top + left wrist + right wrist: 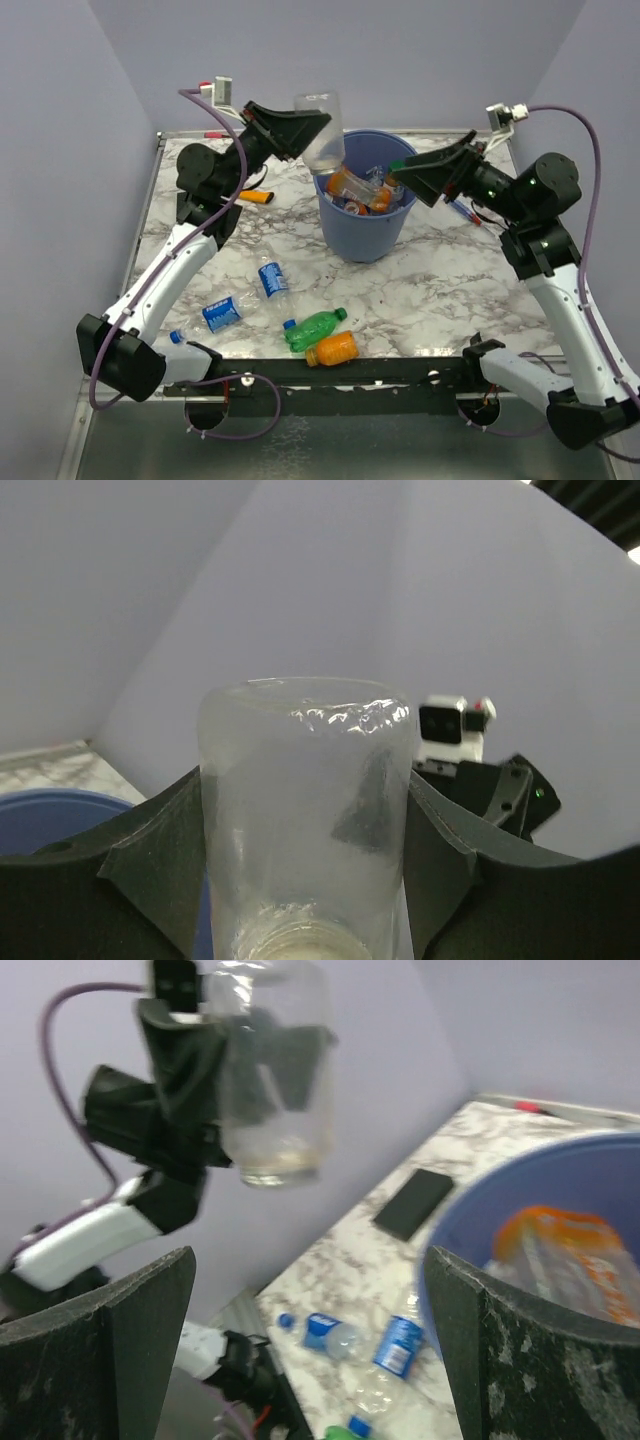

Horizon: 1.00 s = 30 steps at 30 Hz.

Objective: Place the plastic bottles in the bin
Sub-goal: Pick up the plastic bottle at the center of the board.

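A clear plastic bottle hangs in the air over the left rim of the blue bin, with my left gripper shut on it. In the left wrist view both fingers press the sides of the bottle. Orange-labelled bottles lie inside the bin. My right gripper stands open over the bin's right rim with nothing between its fingers. On the table lie two clear blue-labelled bottles, a green bottle and an orange bottle.
An orange marker lies by the left arm, and a flat black rectangle lies left of the bin. A red pen sits under the right arm. The loose bottles lie close to the table's front edge.
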Motion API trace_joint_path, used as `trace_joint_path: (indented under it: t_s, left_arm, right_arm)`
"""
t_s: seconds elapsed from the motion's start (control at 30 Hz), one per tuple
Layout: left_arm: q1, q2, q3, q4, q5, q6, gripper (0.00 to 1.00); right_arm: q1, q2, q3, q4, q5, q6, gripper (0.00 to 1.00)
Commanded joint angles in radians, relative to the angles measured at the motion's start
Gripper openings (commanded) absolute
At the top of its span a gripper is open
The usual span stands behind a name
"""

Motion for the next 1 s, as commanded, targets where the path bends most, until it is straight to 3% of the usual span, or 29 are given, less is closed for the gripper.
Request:
trace_joint_path:
  t_s: [0.0,0.43,0.53,0.63,0.7,0.8,0.9,0.97]
  left_arm:
    - [-0.122,-0.030,0.019,0.134,0.126,0.012,0.28]
    - [-0.218,-0.028,-0.016,0.134,0.060,0.040,0.25]
    - [-0.225,-0.030,-0.036,0.134,0.045,0.043,0.25]
    - [-0.230,-0.037,-0.072,0.133,0.023,0.046,0.26]
    - [-0.232,-0.042,-0.090,0.132,0.021,0.043,0.34]
    - [-0.232,-0.055,-0.109,0.131,0.014,0.047,0.58]
    - [-0.232,-0.086,-0.129,0.120,-0.020,0.071,0.97]
    - [-0.232,-0.121,-0.150,0.108,-0.082,0.101,0.99]
  right_arm:
    - [0.192,0.090,0.145,0.022,0.003,-0.054,1.00]
    - [0.426,0.240,0.219,0.057,0.204,-0.136,1.00]
    - [0.441,0.252,0.194,0.127,0.202,-0.119,0.91]
    - [0.446,0.257,0.181,0.157,0.209,-0.112,0.71]
    - [0.446,0.242,0.158,0.169,0.222,-0.116,0.61]
    - [0.446,0.206,0.126,0.168,0.263,-0.132,0.49]
    - [0.446,0.175,0.119,0.131,0.312,-0.155,0.44]
    - [0.446,0.151,0.121,0.089,0.358,-0.178,0.44]
